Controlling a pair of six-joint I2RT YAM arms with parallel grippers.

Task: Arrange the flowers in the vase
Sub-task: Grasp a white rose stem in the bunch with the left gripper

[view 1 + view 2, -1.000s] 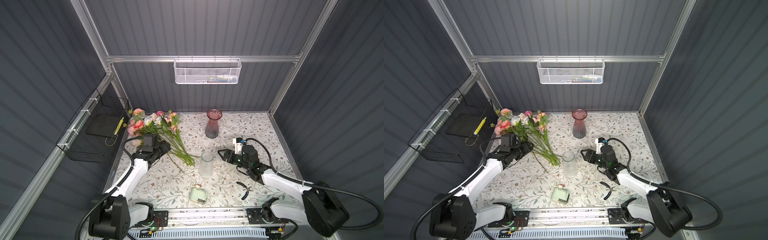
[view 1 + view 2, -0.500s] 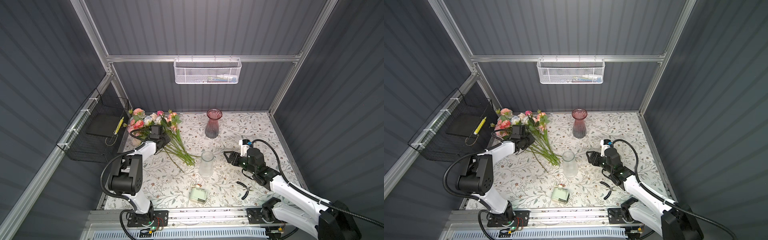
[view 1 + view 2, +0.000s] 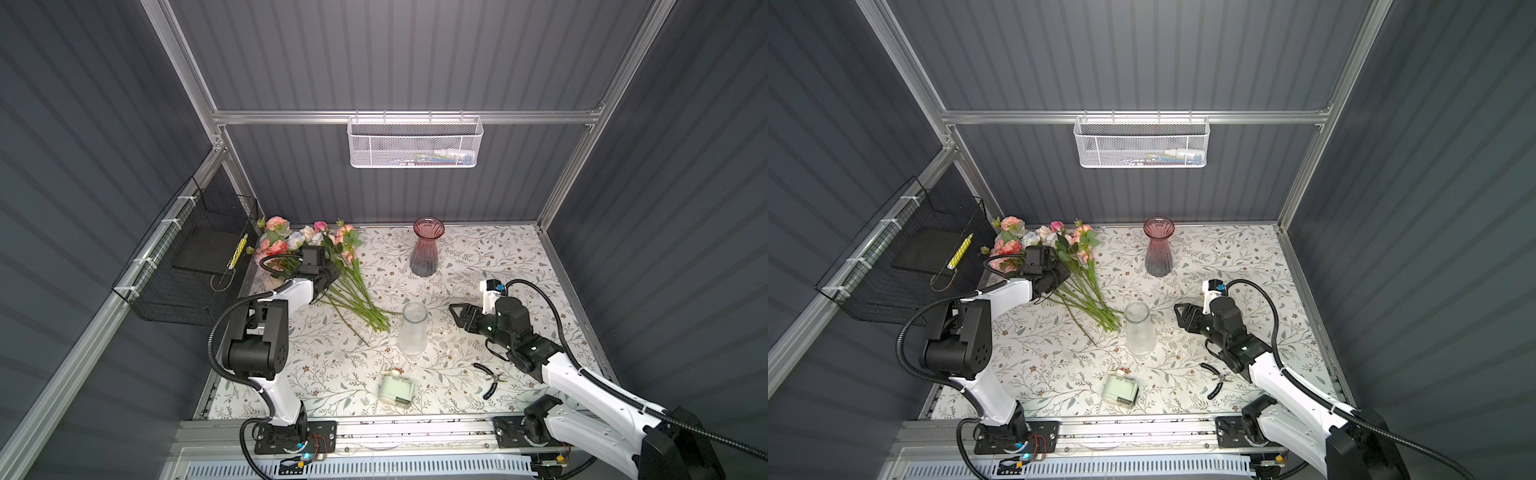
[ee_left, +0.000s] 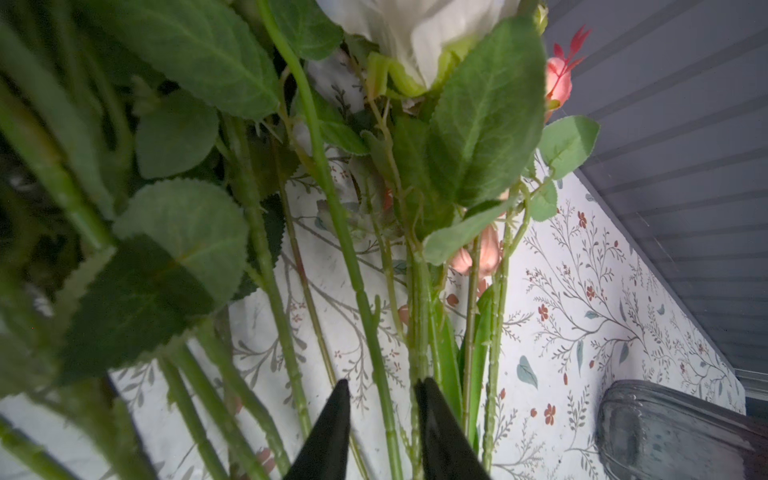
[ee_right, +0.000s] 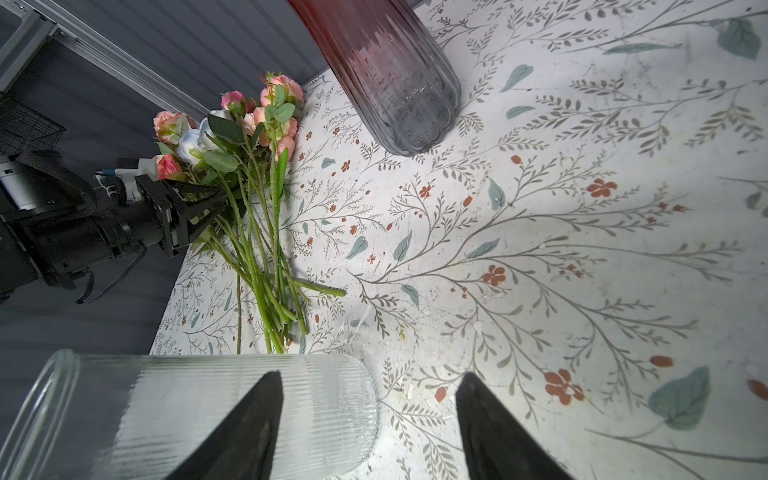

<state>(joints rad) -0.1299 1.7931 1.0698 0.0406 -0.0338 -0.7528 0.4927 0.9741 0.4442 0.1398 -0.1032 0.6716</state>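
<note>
The flowers (image 3: pixel 356 293) lie bunched on the bench (image 3: pixel 511 257) at its back left, stems fanning toward the clear glass vase (image 3: pixel 413 332). The left gripper (image 4: pixel 381 386) sits among the stems, jaws narrowed around one; whether they grip it cannot be told. The right gripper (image 5: pixel 370 377) hangs beside that vase, jaws released, empty.

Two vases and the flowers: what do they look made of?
Clear vase: probably glass, ribbed, transparent with bright glints. Tinted vase: fluted glass too, red fading to smoky grey, glossy. Flowers: likely artificial, fabric-like matte leaves and petals on uniform plastic-looking stems.
</note>
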